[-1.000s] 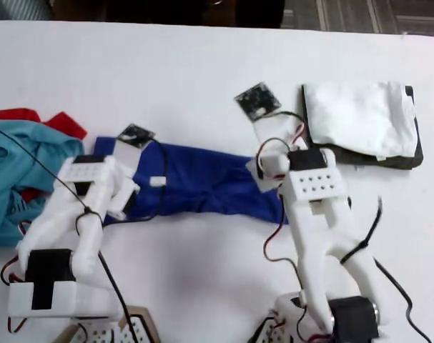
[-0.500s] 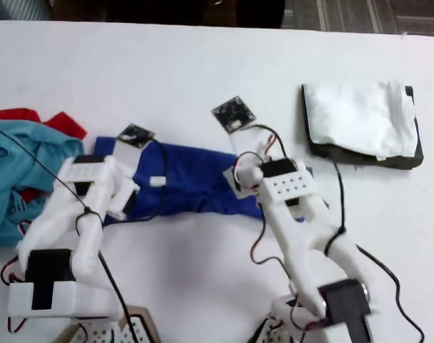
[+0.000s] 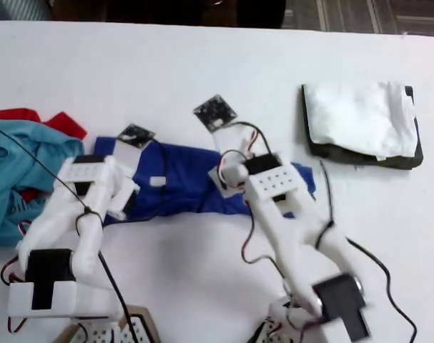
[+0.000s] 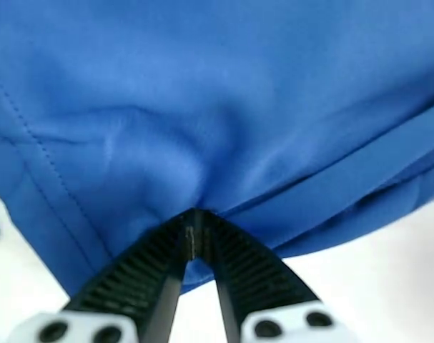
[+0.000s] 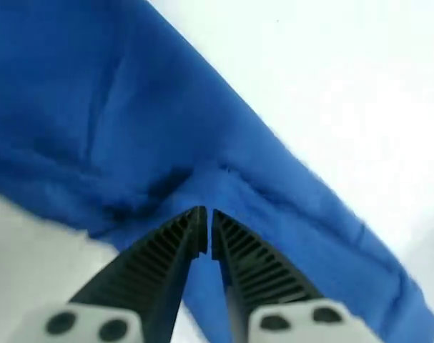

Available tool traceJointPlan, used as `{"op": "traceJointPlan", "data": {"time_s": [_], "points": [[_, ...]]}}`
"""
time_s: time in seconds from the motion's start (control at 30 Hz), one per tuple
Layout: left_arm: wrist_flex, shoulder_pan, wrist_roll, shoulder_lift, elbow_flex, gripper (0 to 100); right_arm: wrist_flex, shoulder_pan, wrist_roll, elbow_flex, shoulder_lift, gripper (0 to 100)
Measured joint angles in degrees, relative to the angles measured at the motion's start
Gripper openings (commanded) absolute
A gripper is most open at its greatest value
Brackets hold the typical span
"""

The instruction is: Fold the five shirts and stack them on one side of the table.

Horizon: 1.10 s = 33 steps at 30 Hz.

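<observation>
- Blue shirt [image 3: 188, 182]: ends covered by left arm [image 3: 88, 187] and right arm [image 3: 274, 187].
- Teal shirt [image 3: 38, 143], red shirt [image 3: 63, 123]: cut off at nine o'clock.
- Dark shirt [image 3: 359, 160], two o'clock: mostly under white shirt [image 3: 356, 118].

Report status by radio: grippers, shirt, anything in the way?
Left gripper shut on blue shirt; right gripper above it, empty. Shirt bunched across the table, not yet folded. Folded stack apart at one side, teal shirt and red shirt heaped at the other.
</observation>
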Motion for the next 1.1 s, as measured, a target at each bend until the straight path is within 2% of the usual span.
{"op": "traceJointPlan", "data": {"time_s": [0.1, 0.17, 0.27, 0.5, 0.83, 0.93, 1.1], "points": [[0.00, 0.00, 0.00, 0.00, 0.00, 3, 8.35, 0.53, 0.00, 0.53, -7.03, 2.0], [0.00, 0.00, 0.00, 0.00, 0.00, 3, 10.02, 1.93, 0.09, 3.08, -9.93, 2.0], [0.00, 0.00, 0.00, 0.00, 0.00, 3, 10.02, 5.63, 3.43, 9.14, -11.08, 2.0], [0.00, 0.00, 0.00, 0.00, 0.00, 3, -0.97, 15.21, 11.43, 20.22, -11.08, 2.0], [0.00, 0.00, 0.00, 0.00, 0.00, 3, 8.09, 17.67, 23.12, 20.75, -11.08, 2.0], [0.00, 0.00, 0.00, 0.00, 0.00, 3, 9.93, 18.20, 22.68, 19.60, -11.78, 2.0], [0.00, 0.00, 0.00, 0.00, 0.00, 3, 10.55, 18.29, 9.85, 13.10, -19.69, 2.1]]}}
